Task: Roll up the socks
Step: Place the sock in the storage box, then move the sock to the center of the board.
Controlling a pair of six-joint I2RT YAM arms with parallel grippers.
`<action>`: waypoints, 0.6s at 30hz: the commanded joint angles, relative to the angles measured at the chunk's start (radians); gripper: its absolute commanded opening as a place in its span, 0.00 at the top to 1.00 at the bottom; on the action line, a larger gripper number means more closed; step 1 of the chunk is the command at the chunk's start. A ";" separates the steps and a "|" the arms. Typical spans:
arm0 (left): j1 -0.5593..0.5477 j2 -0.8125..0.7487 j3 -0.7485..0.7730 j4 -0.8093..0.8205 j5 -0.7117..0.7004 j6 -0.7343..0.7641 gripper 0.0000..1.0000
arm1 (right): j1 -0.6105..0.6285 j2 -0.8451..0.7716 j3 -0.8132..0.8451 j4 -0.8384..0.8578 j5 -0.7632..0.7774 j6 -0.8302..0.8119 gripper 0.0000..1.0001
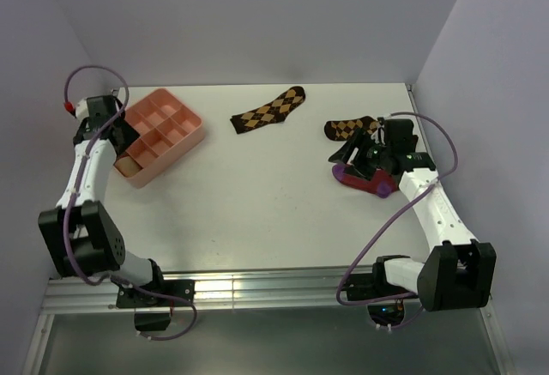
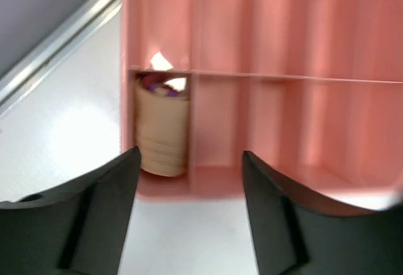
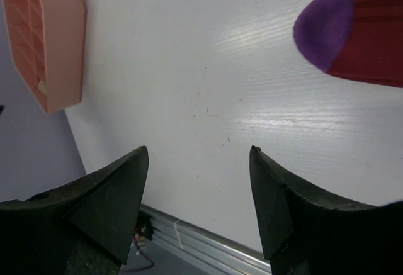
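— What do you have closest to you on the left side?

— My left gripper (image 2: 190,155) hangs just off the near corner of the pink plastic divided tray (image 1: 171,156). Its jaws are spread apart with nothing between them.

— And the tan sock?

— The tan sock (image 2: 162,130) is a tight roll standing upright in that same near corner compartment of the tray. A bit of dark maroon shows at its top. My fingers are well above it and do not touch it.

— What about the right side?

— My right gripper (image 3: 198,151) is well to the right of the tray, over the white table (image 1: 257,195). Its jaws are wide open too, and through the wrist camera I see only bare tabletop between them. The crimson sock with the purple toe (image 3: 371,36) lies flat and unrolled there, far from the tray. From above, the gripper covers part of it, but they do not touch.

— Anything further back?

— Two dark brown argyle socks. One argyle sock (image 1: 270,111) lies to the right of the tray's far half, apart from it. The other argyle sock (image 1: 352,128) is further right again, just beyond the crimson one and partly behind my right wrist.
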 commanded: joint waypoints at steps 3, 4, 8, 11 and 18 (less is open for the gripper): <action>0.003 -0.191 0.079 -0.033 0.146 0.069 0.25 | -0.006 -0.026 0.096 -0.080 0.306 -0.009 0.29; 0.003 -0.214 0.070 -0.033 0.169 0.086 0.17 | -0.006 -0.014 0.114 -0.104 0.345 0.005 0.29; 0.003 -0.355 0.035 -0.055 0.285 0.118 0.06 | -0.005 0.055 0.162 -0.143 0.487 0.045 0.30; -0.005 -0.433 0.001 -0.072 0.336 0.128 0.05 | -0.003 0.130 0.188 -0.135 0.560 0.070 0.32; -0.121 -0.534 -0.068 -0.101 0.353 0.186 0.05 | 0.003 0.377 0.229 -0.091 0.626 0.058 0.37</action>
